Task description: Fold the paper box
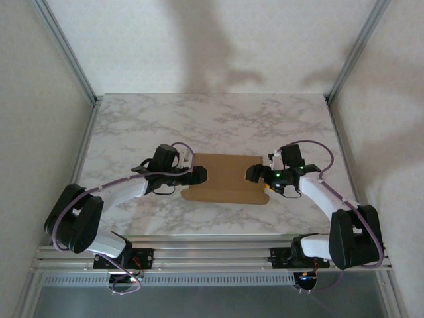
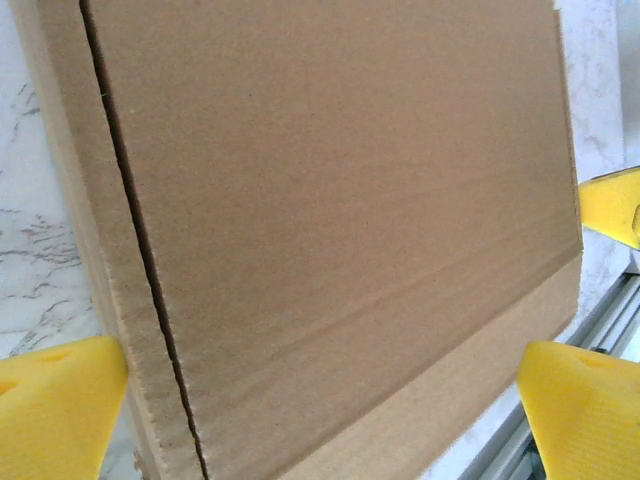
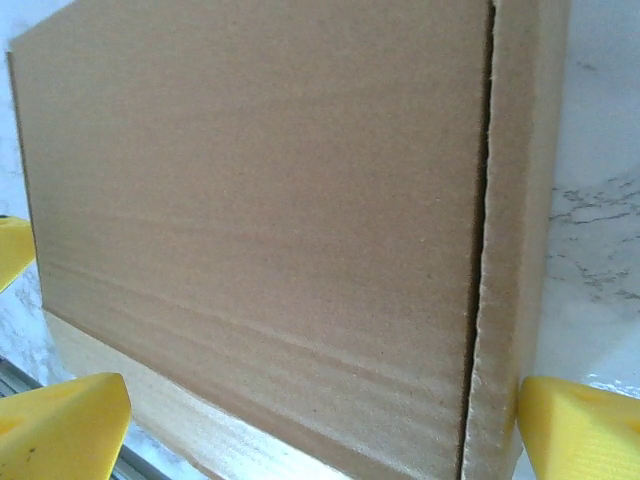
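Flat brown kraft cardboard box lies on white marble table between both arms — left fingers and right fingers spread open, straddling its opposite ends.

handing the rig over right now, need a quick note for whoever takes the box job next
Grippers: left gripper open at the left end of the box; right gripper open at its right end, facing the other. Neither holds anything.
Box: lies flat in the middle of the table, lid down.
Done: the sheet is mostly folded into a slim flat box.
Left: a dark gap runs along each short end, and a strip sticks out along the near edge. Whether the tabs are tucked cannot be told, so probably press it shut and check.
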{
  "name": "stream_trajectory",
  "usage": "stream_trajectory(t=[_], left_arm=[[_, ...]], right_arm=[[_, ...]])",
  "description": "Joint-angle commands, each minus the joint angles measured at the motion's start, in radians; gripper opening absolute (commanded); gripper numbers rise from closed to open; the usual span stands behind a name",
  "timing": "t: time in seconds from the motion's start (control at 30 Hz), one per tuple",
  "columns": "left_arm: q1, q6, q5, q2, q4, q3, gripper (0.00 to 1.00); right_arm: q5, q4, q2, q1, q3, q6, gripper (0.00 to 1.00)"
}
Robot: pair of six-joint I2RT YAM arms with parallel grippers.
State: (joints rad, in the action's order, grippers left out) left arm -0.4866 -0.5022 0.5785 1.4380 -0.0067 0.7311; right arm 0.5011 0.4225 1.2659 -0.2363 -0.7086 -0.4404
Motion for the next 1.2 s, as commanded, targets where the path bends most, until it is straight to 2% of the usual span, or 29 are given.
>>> stream_trajectory(t=[0.0,0.33,0.7,1.17], left_arm=[[0.015,-0.029,0.071,-0.072,0.001,0.057,0.99],[0.033,-0.050,0.097,-0.146,-0.068,0.141,0.99],[0.042,-0.120,0.116,-0.158,-0.090,0.164,0.99],[0.103,-0.237,0.169,-0.065,-0.096,0.216,0.99]], right_arm=[[0.040,0.017,-0.070,-0.009,-0.038,0.009,0.99],[0.050,0.140,-0.118,0.007,-0.169,-0.023,0.99],[0.079,0.218,-0.100,0.030,-0.289,-0.104,0.99],[0.076,0.303,0.010,0.038,-0.370,-0.143,0.99]])
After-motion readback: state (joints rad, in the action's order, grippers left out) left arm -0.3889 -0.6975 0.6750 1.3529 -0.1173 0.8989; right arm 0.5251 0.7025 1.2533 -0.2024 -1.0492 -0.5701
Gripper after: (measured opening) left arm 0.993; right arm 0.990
